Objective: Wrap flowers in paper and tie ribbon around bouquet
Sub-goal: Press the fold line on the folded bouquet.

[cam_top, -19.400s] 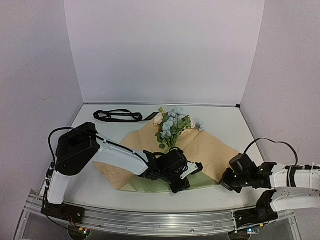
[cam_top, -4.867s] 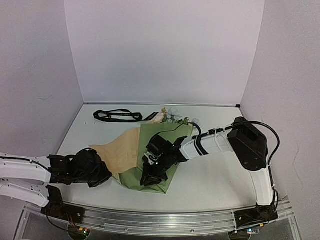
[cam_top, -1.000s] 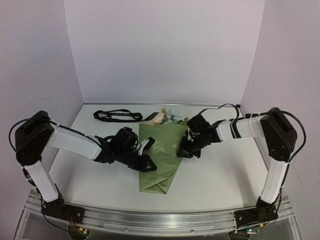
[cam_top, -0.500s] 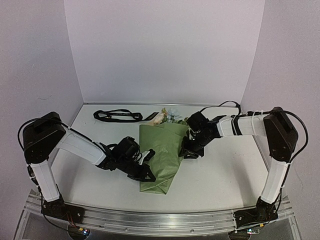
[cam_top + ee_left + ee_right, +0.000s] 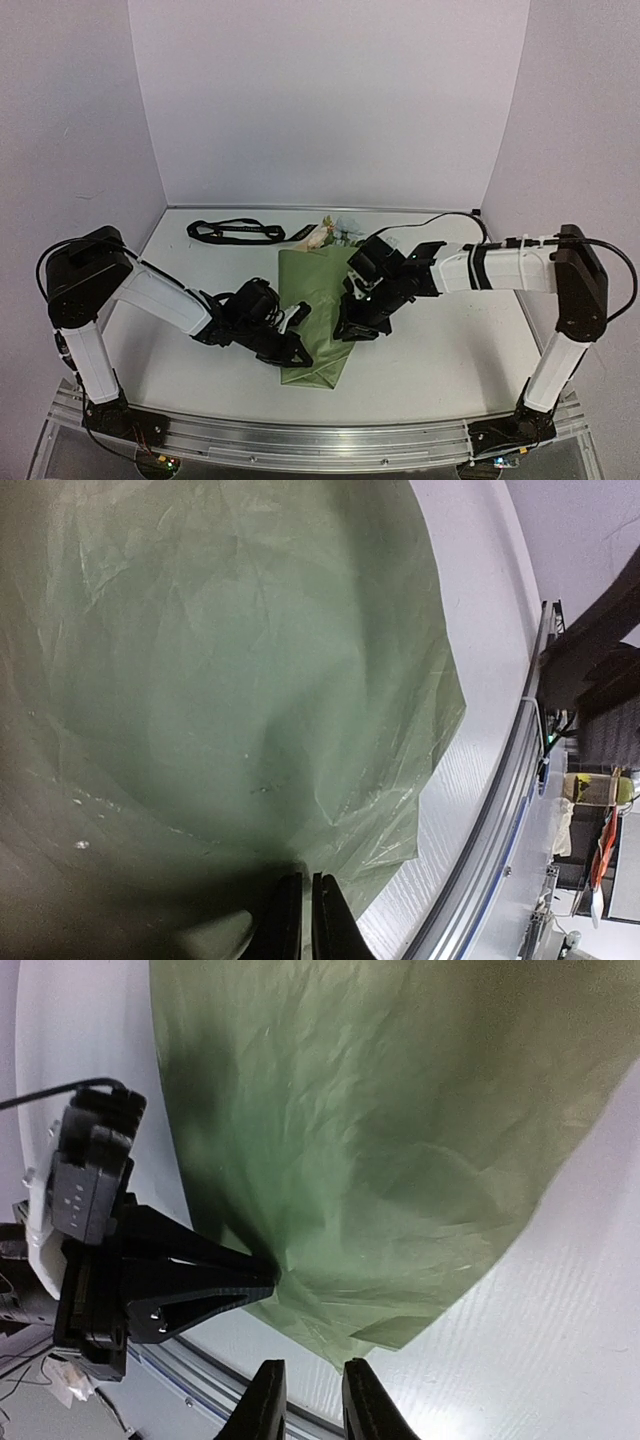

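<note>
Lying flat on the counter (image 5: 450,340), the bouquet (image 5: 320,300) has its narrow end toward the arm bases and its wide end toward the back wall. The paper (image 5: 380,1140) forming the bouquet shows its olive-green face outward and is creased all over. The flowers (image 5: 334,232) protrude from the bouquet's wide end, where only a few pale blooms and green leaves are visible.

Left gripper (image 5: 303,882): positioned low at the bouquet's left edge, close to the narrow end. The jaws are clenched on the paper edge with the tips pressed together. In the right wrist view the paper puckers where the tips meet it.

Right gripper (image 5: 310,1368): positioned over the bouquet's right side, opposite the left gripper. The jaws are released and stand slightly apart, with a pale surface showing in the gap. The fingertips are not touching the paper.

The ribbon (image 5: 235,232) lies in a loose flat loop on the counter, beyond the bouquet's wide end and to its left. Its right end reaches the bouquet's flowers, but it is well apart from both grippers.
</note>
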